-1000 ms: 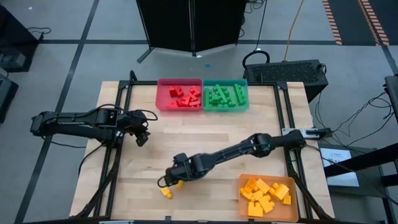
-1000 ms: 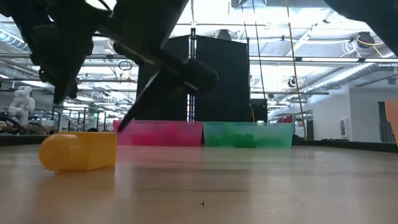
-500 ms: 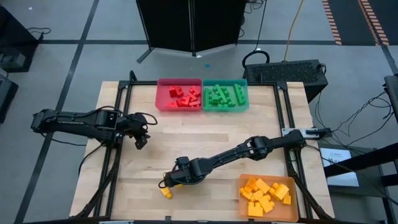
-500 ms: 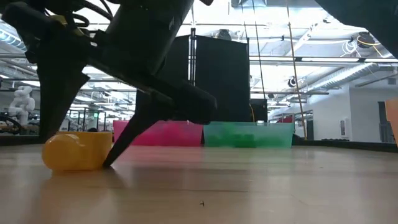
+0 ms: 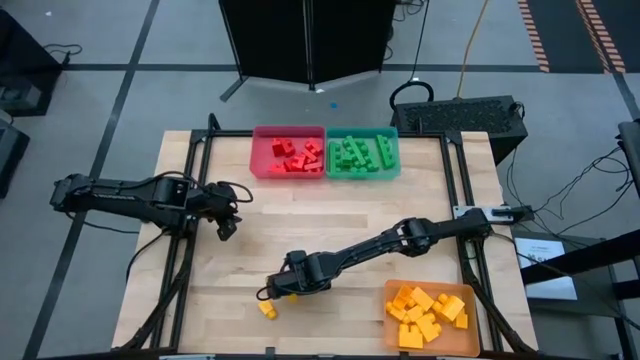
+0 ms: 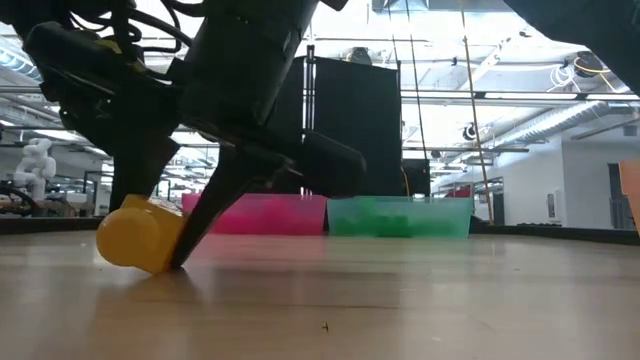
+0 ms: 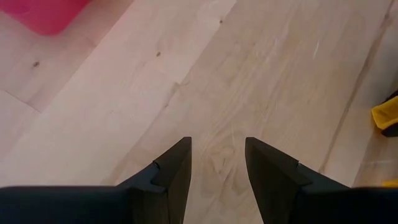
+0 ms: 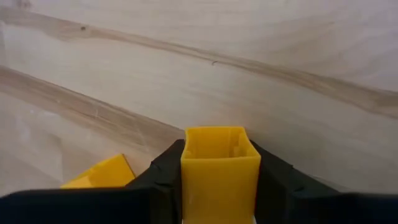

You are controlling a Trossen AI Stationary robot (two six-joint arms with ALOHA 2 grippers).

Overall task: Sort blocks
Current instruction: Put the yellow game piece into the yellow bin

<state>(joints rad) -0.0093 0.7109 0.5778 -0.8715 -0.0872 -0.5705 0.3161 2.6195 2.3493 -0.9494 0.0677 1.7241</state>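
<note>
high view: the sorting looks close to finished. the red tray (image 5: 289, 153) holds red blocks (image 5: 296, 157), the teal tray (image 5: 363, 154) touching its right side holds green blocks (image 5: 361, 156), and the orange tray (image 5: 430, 315), well apart from the red tray at the opposite corner of the table (image 5: 330, 230), holds a heap of yellow blocks (image 5: 426, 311). no red or green bricks show loose on the wood. two yellow bricks are left out: one at the right gripper (image 5: 283, 292), on the orange tray's left, and a second loose yellow brick (image 5: 267, 310) just beside it, nearer the table edge. the left gripper (image 5: 228, 226) waits on the red tray's near left side, away from any brick.

low view: with the red tray and teal tray far behind, dark fingers (image 6: 140, 178) straddle the held yellow brick (image 6: 142, 236), which sits tilted with one edge at the wood.

left wrist view: the left gripper (image 7: 217, 163) hangs over bare wood with nothing in it; its fingers, with a gap between the tips, are only partly closed. a corner of the red tray shows far off.

right wrist view: the right gripper (image 8: 221, 163) has its fingers pressed to both sides of the held yellow brick, so the grip looks made. the loose yellow brick (image 8: 101, 173) lies close beside it.

by my judgement, what remains is carrying this brick to the orange tray, then the last one.
</note>
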